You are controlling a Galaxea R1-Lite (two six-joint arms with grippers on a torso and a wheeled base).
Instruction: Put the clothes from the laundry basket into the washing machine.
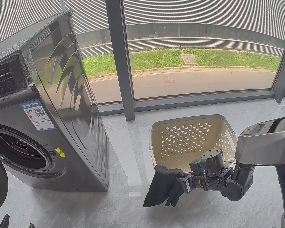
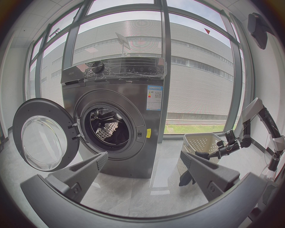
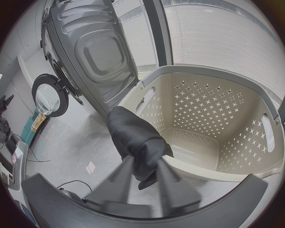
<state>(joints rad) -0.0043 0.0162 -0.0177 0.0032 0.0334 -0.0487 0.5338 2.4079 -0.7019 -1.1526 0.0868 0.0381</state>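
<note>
Black garment [image 1: 163, 187] pinched between right gripper [image 1: 180, 183] fingers, hanging limp and crumpled just outside laundry basket [image 1: 186, 119], at rim on robot's side. Left gripper [image 1: 17, 227] spread, well apart from basket.

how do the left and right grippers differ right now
The left gripper is open and empty; the right gripper is shut on a black garment. The left gripper points at the washing machine; the right gripper is by the laundry basket rim. Both have two dark fingers.
</note>
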